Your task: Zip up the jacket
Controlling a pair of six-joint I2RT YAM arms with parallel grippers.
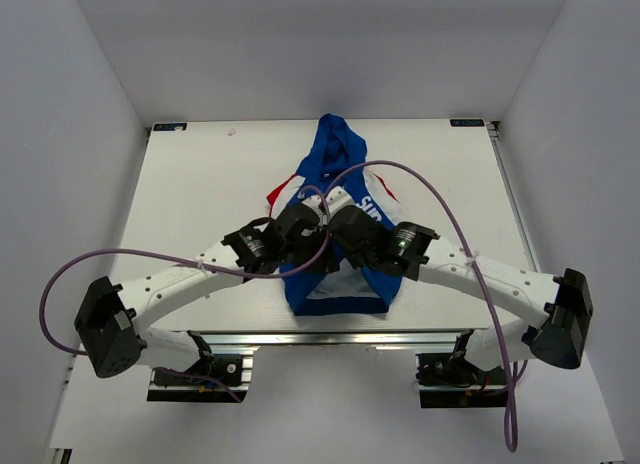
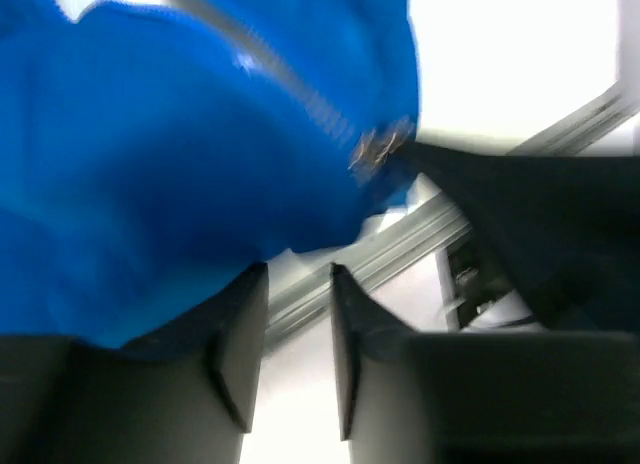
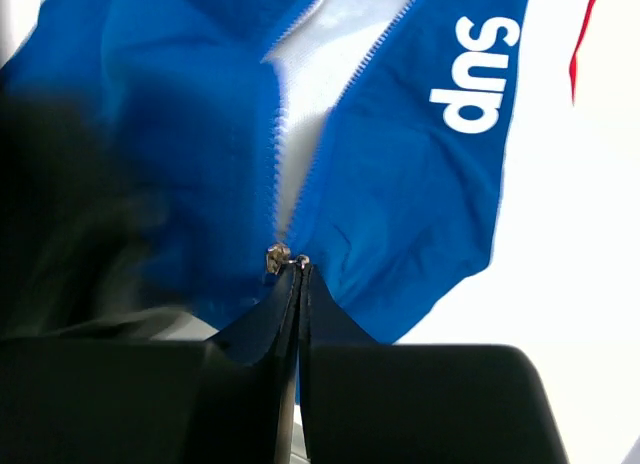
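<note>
Blue jacket [image 3: 400,184], unzipped over white lining [image 3: 335,39], "Sup" lettering [image 3: 475,74]; left gripper [image 2: 298,274] narrowly parted, empty; right gripper [image 3: 298,269] pinched, seemingly on zipper pull [image 3: 277,256].

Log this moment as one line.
small royal-blue hooded fabric jacket: mostly unzipped | metal zipper slider: near hem | left jaws: open, empty | right jaws: shut on slider
</note>
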